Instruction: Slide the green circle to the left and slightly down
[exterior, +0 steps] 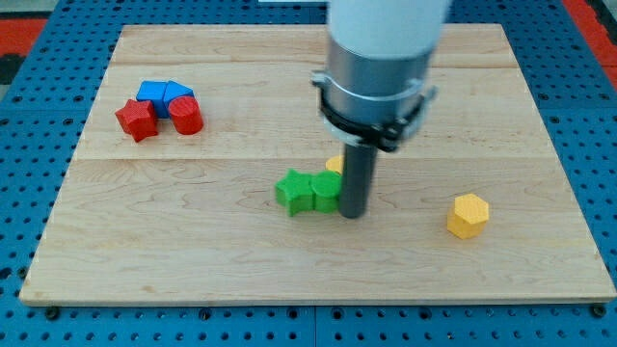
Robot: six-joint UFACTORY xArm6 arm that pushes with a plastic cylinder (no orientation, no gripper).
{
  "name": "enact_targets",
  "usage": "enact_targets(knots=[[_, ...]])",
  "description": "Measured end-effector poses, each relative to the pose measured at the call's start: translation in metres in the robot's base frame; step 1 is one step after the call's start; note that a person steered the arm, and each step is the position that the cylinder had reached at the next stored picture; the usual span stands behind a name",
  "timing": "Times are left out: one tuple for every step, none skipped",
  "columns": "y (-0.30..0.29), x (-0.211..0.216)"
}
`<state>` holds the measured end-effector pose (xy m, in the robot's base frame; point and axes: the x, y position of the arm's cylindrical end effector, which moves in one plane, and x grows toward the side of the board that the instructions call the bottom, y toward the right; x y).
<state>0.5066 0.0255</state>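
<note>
Broadly, the wooden tabletop (241, 251) fills the view, with my arm housing (381, 58) coming down from the view's top over its middle. Near the view's upper left sits a tight cluster: a blue block (162, 93) with a red star-like block (136, 120) and a red cylinder (186, 115) just below it. Toward the view's lower right a yellow hexagon (469, 214) stands alone, well apart from everything.

At the centre, the green circle (326, 190) sits touching a green star-shaped block (295, 191) on its left, with a yellow block (334, 165) mostly hidden behind the rod. My tip (353, 214) rests against the circle's right side. The tool is a bare rod, with nothing to open and nothing held.

I judge the circle light, rigid and ready to slide on smooth wood. Its round side may let it slip off the tip, so I would press through its centre from the right and slightly above; the star will likely be shoved along.
</note>
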Motion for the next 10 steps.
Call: enact_targets(knots=[[-0.060,-0.023],[-0.065,-0.033],[-0.060,-0.083],[-0.055,-0.094],[-0.046,-0.055],[-0.083,-0.014],[-0.177,0.019],[-0.184,-0.002],[-0.174,-0.053],[-0.184,-0.063]])
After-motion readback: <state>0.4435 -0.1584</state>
